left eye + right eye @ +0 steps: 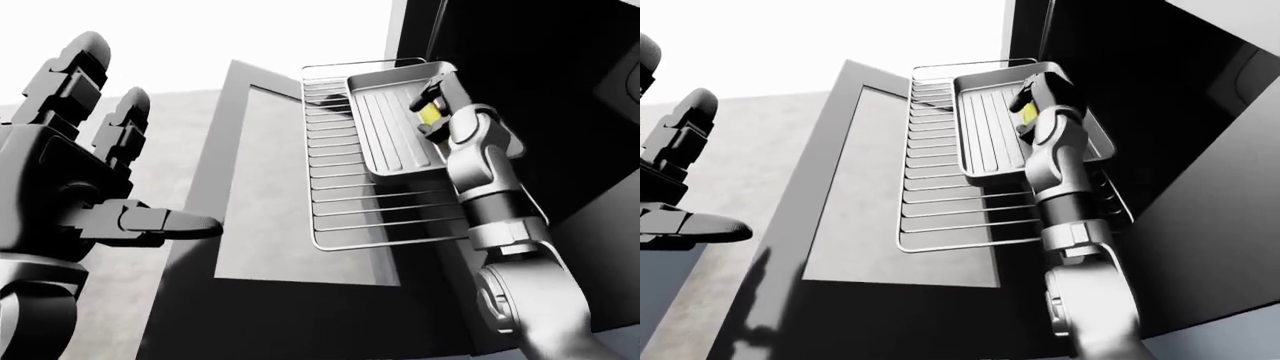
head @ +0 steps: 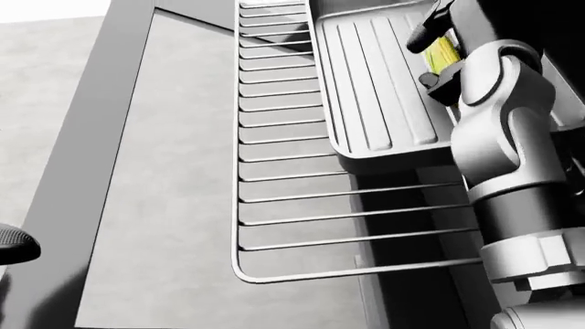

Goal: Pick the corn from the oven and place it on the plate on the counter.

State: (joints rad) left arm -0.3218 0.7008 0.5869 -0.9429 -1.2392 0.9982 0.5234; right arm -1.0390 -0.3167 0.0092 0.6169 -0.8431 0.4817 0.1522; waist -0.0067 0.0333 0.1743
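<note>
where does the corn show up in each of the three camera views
Left-eye view: corn upper right of centre, between the right hand's fingers.
Head view: corn near the top right.
Right-eye view: corn above centre, by the right hand.
Shared landmark: the ribbed tray on the wire rack.

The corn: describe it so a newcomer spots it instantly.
Find the wire oven rack pulled out over the open door. On it sits a ribbed grey tray. The corn is at its right edge, between the right hand's dark fingers: the only yellow thing there.
</note>
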